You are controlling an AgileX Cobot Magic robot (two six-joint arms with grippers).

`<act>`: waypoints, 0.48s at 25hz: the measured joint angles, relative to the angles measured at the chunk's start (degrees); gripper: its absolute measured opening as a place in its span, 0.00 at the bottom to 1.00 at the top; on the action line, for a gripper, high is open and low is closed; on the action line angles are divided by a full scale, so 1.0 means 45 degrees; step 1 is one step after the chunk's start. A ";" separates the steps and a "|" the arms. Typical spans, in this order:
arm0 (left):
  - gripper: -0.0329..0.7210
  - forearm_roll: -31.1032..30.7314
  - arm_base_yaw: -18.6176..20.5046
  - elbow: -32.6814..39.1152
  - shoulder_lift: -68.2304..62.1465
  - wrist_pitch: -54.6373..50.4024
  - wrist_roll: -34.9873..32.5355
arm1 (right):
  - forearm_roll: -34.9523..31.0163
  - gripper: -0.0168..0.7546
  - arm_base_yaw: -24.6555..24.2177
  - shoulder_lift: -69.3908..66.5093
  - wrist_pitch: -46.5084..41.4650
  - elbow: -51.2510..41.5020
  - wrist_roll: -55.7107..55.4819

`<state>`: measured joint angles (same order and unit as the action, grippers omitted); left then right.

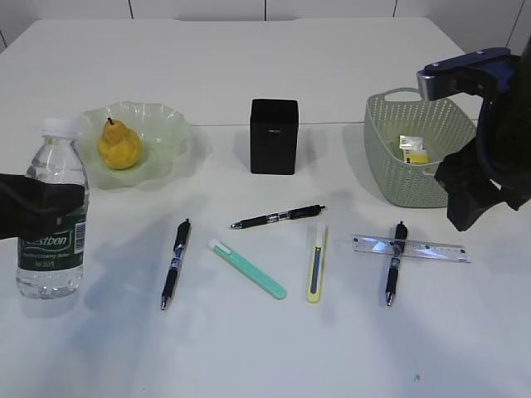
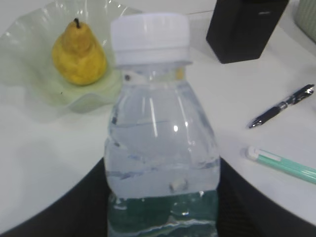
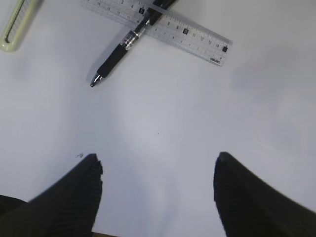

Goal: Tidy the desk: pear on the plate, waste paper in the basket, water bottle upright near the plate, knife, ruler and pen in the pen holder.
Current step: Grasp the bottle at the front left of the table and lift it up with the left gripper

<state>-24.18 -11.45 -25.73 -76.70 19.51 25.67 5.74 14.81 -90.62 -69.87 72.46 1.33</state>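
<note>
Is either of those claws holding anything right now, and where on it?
The left gripper holds the upright water bottle around its middle. The right gripper is open, empty above the desk.

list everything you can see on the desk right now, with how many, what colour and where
pear: one, yellow, on the plate
plate: one, pale green, back left
water bottle: one, clear, green label, upright, front left
pen holder: one, black, back centre
basket: one, sage green, back right
waste paper: one, yellow, in the basket
pens: three, black, front; one crosses the ruler
ruler: one, clear, front right
knife: one, yellow-green, centre front
mint stick: one, centre front
left hand: around the bottle
right hand: open, empty, above the desk
</note>
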 joint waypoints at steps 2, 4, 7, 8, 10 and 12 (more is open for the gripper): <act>0.56 -0.0440 0.0000 -0.0003 0.0031 0.0408 0.0000 | 0.0000 0.70 0.0000 0.0000 0.0000 0.0000 -0.0026; 0.56 -0.0619 0.0000 -0.0003 0.0049 0.0639 0.0000 | 0.0000 0.70 0.0000 0.0000 0.0000 0.0000 -0.0150; 0.56 -0.0694 0.0021 -0.0003 0.0049 0.1167 0.0000 | 0.0000 0.70 0.0000 0.0000 0.0000 0.0000 -0.0297; 0.56 -0.0694 0.0048 -0.0003 0.0049 0.1375 -0.0009 | 0.0000 0.70 0.0000 0.0000 0.0000 0.0000 -0.0297; 0.56 -0.0694 0.0266 -0.0003 0.0049 0.2035 -0.0030 | 0.0000 0.70 0.0000 0.0000 0.0000 0.0000 -0.0364; 0.56 -0.0665 0.0546 -0.0003 0.0049 0.2778 -0.0030 | 0.0000 0.70 0.0000 0.0000 0.0000 0.0000 -0.0453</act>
<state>-27.17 -8.99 -25.75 -76.48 32.01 25.54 5.74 14.81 -90.62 -69.87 72.46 -0.70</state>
